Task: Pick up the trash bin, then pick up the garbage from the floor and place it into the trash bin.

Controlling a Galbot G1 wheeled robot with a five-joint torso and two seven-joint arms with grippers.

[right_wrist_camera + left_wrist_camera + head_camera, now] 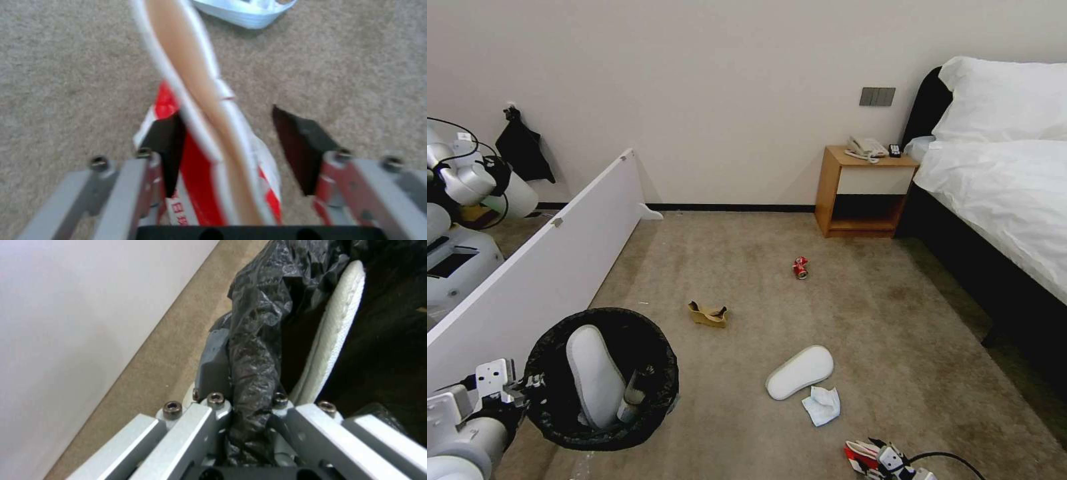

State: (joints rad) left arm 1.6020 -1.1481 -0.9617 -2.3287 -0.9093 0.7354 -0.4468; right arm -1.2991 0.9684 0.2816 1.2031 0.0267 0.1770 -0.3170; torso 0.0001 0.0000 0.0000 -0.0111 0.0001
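Observation:
The trash bin point(602, 427), with a black bag over its rim, sits at the lower left of the head view with one white slipper point(594, 373) standing inside. My left gripper point(527, 385) is shut on its near rim; the left wrist view shows the bag-covered rim point(253, 373) pinched between the fingers. At the bottom edge my right gripper point(887, 460) is low over the red-white crushed carton point(859, 453). In the right wrist view it point(233, 150) stands open with the carton point(200, 173) between the black pads. A second slipper point(800, 371), a tissue point(822, 405), torn cardboard point(708, 313) and a red can point(800, 267) lie on the carpet.
A long white panel point(560, 267) leans along the left, just beside the bin. A wooden nightstand point(867, 193) stands at the far wall and a bed point(1000, 200) runs down the right side. Open carpet lies between them.

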